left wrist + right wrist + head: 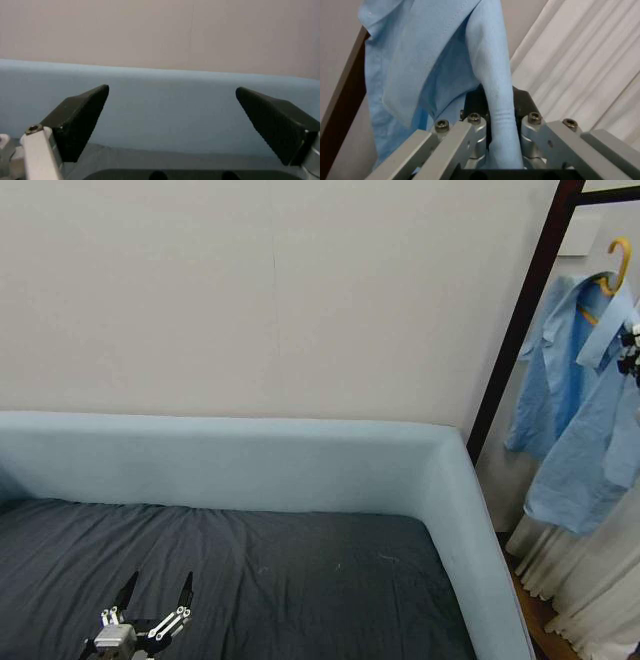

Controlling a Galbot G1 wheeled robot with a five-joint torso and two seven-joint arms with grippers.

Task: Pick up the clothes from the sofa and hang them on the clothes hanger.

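A light blue shirt (580, 430) hangs on a yellow hanger (618, 265) at the far right, beside the dark post of the clothes rack (520, 320). My right gripper (632, 350) is up at the shirt's collar and shoulder. In the right wrist view this gripper (496, 95) is shut on a fold of the blue shirt (420, 56). My left gripper (160, 580) hovers low over the sofa's dark seat cover (300, 570), open and holding nothing. In the left wrist view the left gripper (172, 92) faces the sofa's pale blue backrest (170, 120).
The sofa's pale blue backrest (250, 460) and right armrest (470, 550) border the seat. White curtains (590, 580) hang below and behind the shirt. A plain wall (270, 290) rises behind the sofa.
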